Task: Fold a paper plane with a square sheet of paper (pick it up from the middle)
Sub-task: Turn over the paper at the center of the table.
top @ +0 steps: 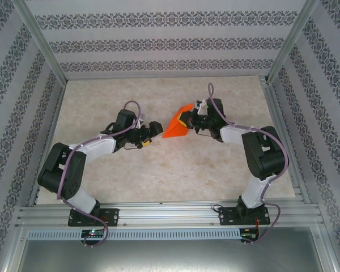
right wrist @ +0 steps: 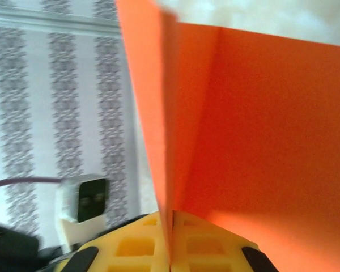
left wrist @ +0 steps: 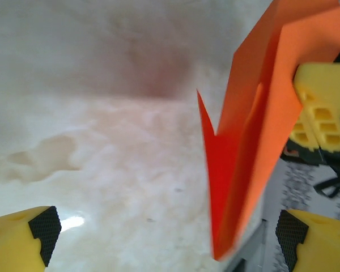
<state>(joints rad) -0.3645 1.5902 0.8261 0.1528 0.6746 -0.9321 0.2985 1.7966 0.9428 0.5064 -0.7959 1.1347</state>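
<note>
Right tool (right wrist: 171,241) pinches the thin, floppy square sheet of paper (right wrist: 260,141); take its crease gently with your spread left tool (left wrist: 167,229).

Table (top: 158,181): both arm bases on the near edge, left one near-left, right one near-right, both arms reaching in to the middle. Paper sheet (top: 175,127) sits mid-table, a bit far of centre, between the two grippers. Right gripper (top: 189,120) is on its right side, fingers pinched together on the sheet's edge (right wrist: 171,245), with the sheet (right wrist: 260,130) rising away from them. Left gripper (top: 154,131) is just left of the sheet. From the left wrist, the sheet (left wrist: 243,141) stands upright between the spread fingers (left wrist: 44,226), nearer the right one; contact can't be told. Right gripper (left wrist: 323,107) is at the sheet's right edge.
</note>
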